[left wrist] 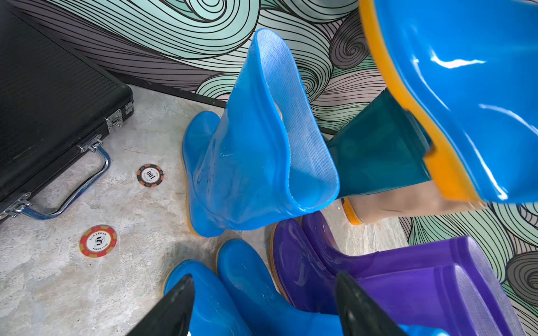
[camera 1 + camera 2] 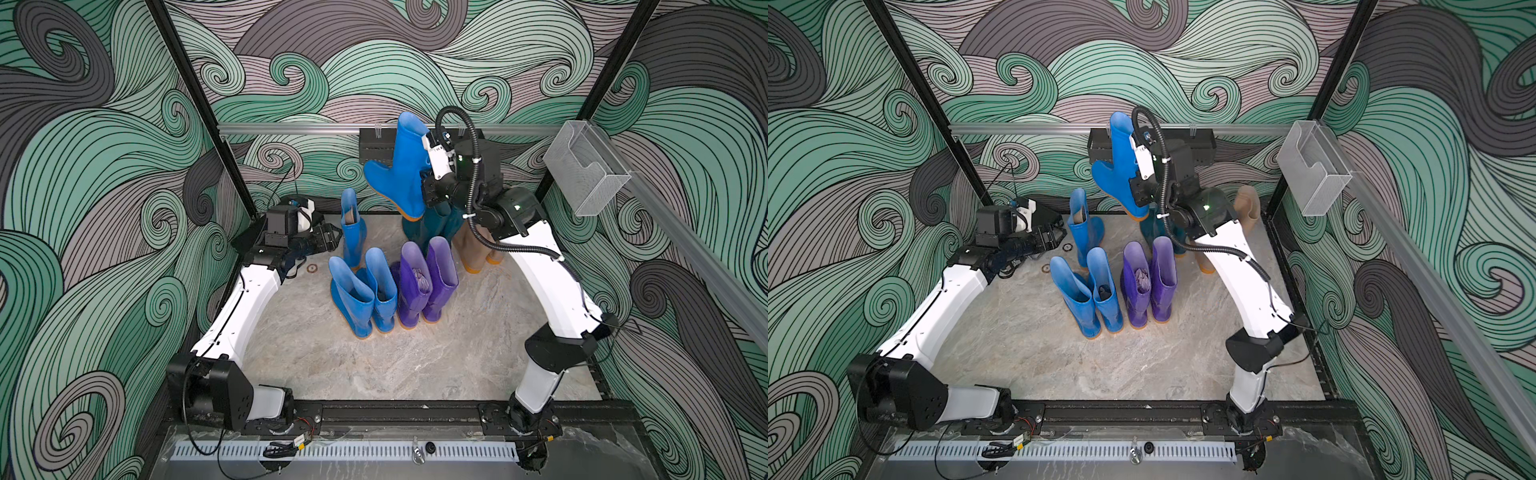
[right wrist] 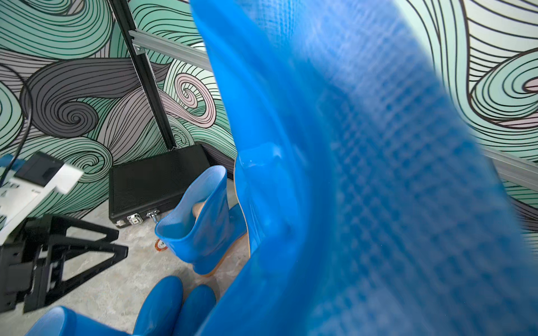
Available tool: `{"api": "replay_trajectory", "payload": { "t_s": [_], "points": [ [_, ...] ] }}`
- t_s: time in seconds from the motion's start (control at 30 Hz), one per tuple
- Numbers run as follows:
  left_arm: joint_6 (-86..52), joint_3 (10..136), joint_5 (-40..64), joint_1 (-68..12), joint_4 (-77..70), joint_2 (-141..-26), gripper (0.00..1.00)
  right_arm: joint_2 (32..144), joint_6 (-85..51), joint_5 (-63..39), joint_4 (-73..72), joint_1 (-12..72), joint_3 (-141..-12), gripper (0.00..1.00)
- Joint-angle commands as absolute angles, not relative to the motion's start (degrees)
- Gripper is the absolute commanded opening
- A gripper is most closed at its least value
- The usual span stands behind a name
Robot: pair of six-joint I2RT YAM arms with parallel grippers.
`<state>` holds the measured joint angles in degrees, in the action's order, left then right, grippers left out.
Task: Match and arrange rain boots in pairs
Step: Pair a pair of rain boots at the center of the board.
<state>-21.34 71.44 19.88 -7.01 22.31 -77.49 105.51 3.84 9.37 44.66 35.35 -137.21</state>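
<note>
The lifted blue boot (image 2: 405, 166) hangs clear of the surface (image 2: 374, 365) at the back of the cell. Its shaft is against the right gripper (image 2: 428, 189), whose jaws are pressed almost together on the boot's thin wall. The jaw tips are hidden: in the right wrist view the boot is a blurred blue mass filling most of the frame. It is held roughly upright, sole down, with the toe pointing toward the left arm's side. It hangs above the dark teal boots (image 2: 419, 232), and the beige boots (image 2: 473, 253) stand just beside those.

The right arm is raised high, its forearm climbing steeply from the elbow and its wrist bent in toward the middle. The left arm lies low with its forearm near level. The left gripper (image 2: 330, 237) hovers just beside the standing blue boot (image 2: 353, 232), jaws spread wide with nothing held. In the left wrist view its fingertips (image 1: 177, 305) show the toes of the blue pair (image 2: 351, 303) between them.

The lifted boot is glossy bright blue with an orange sole edge and a woven-looking lining. The blue pair and the purple pair (image 2: 415, 286) stand side by side at the front. A black case (image 1: 52, 101) and two poker chips (image 1: 98, 241) lie near the left gripper.
</note>
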Motion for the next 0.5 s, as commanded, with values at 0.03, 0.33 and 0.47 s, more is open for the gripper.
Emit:
{"api": "replay_trajectory", "payload": {
  "t_s": [0.03,0.33,0.47],
  "points": [
    [-20.55,71.0,19.34,-7.47,22.01,-77.64,0.77,106.93,2.99,9.32,33.76,34.89,-143.01,0.0],
    [-20.2,71.26,19.33,-7.47,21.67,-78.82,0.77,109.1,3.02,7.69,33.74,34.8,-139.94,0.0],
    [-20.17,71.34,19.47,-7.46,21.8,-79.25,0.77,107.03,1.51,6.51,33.24,35.29,-136.28,0.0]
  ]
}}
